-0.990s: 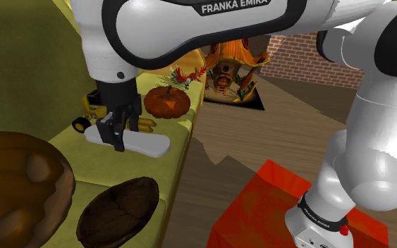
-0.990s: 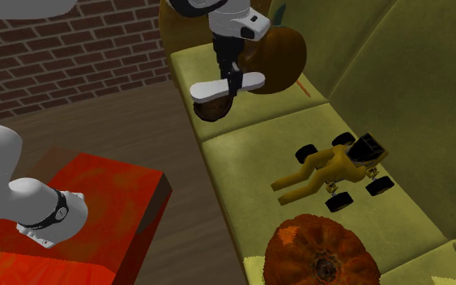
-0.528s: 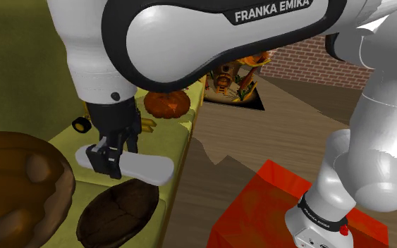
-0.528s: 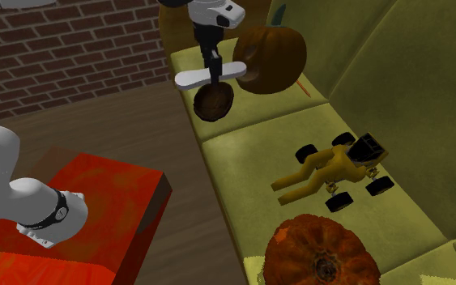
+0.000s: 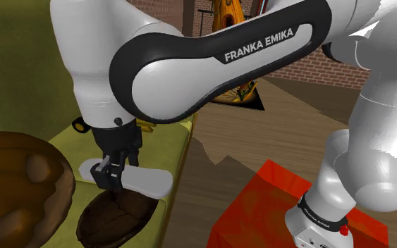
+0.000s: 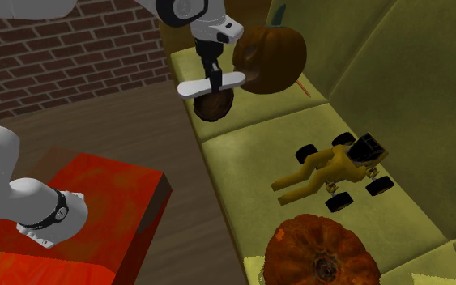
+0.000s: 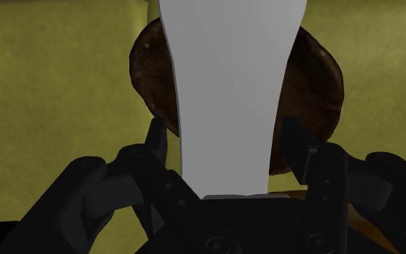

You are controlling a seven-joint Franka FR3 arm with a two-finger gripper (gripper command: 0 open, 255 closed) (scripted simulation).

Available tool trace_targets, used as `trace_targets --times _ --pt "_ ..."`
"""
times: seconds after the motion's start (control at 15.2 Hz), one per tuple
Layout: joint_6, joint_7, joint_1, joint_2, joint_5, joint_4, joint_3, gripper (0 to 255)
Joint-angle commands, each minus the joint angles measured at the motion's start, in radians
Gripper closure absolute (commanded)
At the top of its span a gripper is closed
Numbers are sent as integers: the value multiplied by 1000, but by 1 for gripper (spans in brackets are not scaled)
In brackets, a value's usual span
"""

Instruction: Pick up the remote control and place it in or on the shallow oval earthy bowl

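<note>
My black gripper [image 5: 112, 174] is shut on a plain white remote control [image 5: 144, 180], clasping it near its middle and holding it level. The remote [image 6: 210, 83] hangs just above a shallow dark brown oval bowl [image 5: 115, 213] that lies on the olive sofa seat [image 5: 165, 144]. In the wrist view the white remote [image 7: 230, 94] runs out from between my fingers [image 7: 156, 141] and lies across the brown bowl [image 7: 316, 79] beneath it. In the second exterior view the bowl [image 6: 215, 106] sits at the sofa's front edge, right under the gripper [image 6: 215, 81].
A large brown pumpkin-shaped thing [image 5: 20, 180] sits on the sofa beside the bowl. Further along the seat lie a yellow toy vehicle with black wheels [image 6: 331, 168] and an orange pumpkin [image 6: 321, 253]. My red stand [image 5: 281, 204] is on the wooden floor beside the sofa.
The gripper has carried the remote along the sofa, away from the toy vehicle, and lowered it until it hangs just over the brown bowl. The grip has stayed shut.
</note>
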Motion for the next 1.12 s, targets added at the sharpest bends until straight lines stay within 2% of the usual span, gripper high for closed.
trace_targets --times 0.0,0.2,0.73,0.79,1.06 --pt "27 3 0 0 -1 -26 0 255" --pt "67 9 1 13 -9 -55 -2 255" --pt "67 9 1 13 -9 -55 -2 255" --pt "67 9 1 13 -9 -55 -2 0" --pt "67 9 1 13 -9 -55 -2 0"
